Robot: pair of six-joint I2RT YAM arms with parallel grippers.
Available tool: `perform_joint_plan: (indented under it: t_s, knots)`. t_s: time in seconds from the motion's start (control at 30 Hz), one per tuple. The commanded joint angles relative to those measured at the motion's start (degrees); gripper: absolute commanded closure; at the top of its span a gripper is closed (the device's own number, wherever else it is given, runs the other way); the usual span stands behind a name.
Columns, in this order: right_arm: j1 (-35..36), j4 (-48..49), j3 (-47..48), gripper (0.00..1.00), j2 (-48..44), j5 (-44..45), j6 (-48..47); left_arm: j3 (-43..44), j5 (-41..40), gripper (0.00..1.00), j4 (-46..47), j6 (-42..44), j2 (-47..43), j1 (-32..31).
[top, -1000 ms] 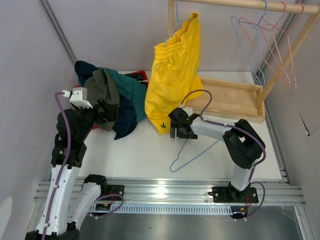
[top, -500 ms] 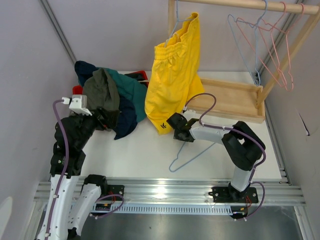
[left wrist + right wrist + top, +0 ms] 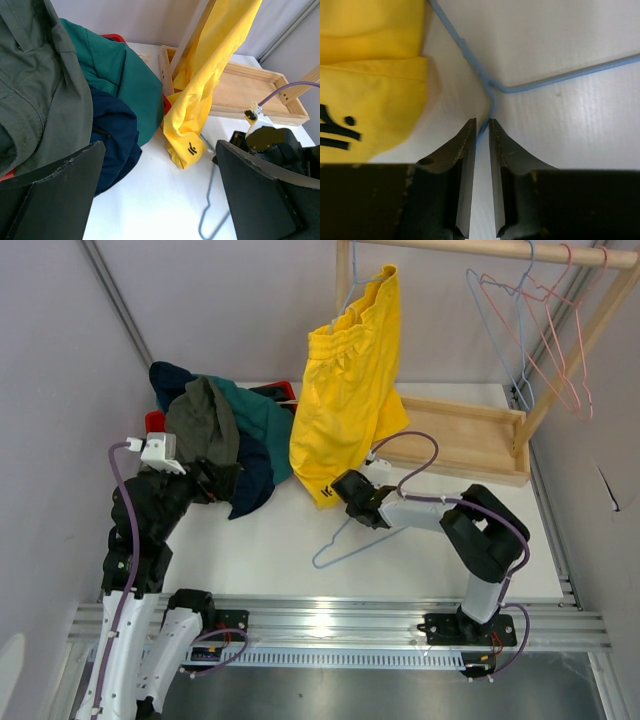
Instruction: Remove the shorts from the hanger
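— Two jaws on the right gripper (image 3: 482, 122), and they stand very close together. What is in the gap?

— A thin blue wire. It is part of the hanger (image 3: 489, 86) that lies flat on the table (image 3: 270, 550). The wire runs in between the tips. I can't tell if they pinch it or only stand round it.

— And just beside that gripper?

— The bottom edge of the yellow shorts (image 3: 350, 390). It comes down to the table right next to the jaws, a bit to their left. You can see a small black mark on the cloth there.

— Where is the rest of them?

— Up high. They hang from the top of the wood rack (image 3: 343, 270), at its left post. Below the rack sits a flat wood tray (image 3: 460, 435).

— What about the left gripper (image 3: 160, 150)?

— Its jaws are wide apart with nothing held in them. It hangs over the table by the pile (image 3: 230, 430) of other shorts.

— What is in the pile?

— A grey-green pair (image 3: 40, 90) on top, a teal pair (image 3: 125, 75) next to it, and a navy pair (image 3: 115, 135) low at the front. The pile sits at the left back of the table, just left of the yellow shorts.
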Motion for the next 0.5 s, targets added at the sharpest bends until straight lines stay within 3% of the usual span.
perform_joint_plan:
  t_s: [0.0,0.13,0.3,0.47]
  knots:
    - [1.4,-1.2,-5.4,0.85,7.7,-10.2,4.1,-0.1,1.1,0.01,0.9,-0.3,-0.3,-0.2]
    - [2.0,0.2,-5.6,1.0,9.6,-10.9,4.6,-0.7,1.1,0.01,0.8,-0.1,-0.2,-0.2]
    - [3.1,-0.9,-6.4,1.0,7.1,-9.9,4.8,-1.4,0.9,0.01,1.4,0.1,-0.1,-0.2]
    - [6.7,-9.7,-6.5,1.0,-3.6,-6.1,6.0,-1.5,0.6,0.01,1.5,0.0,0.4,-0.2]
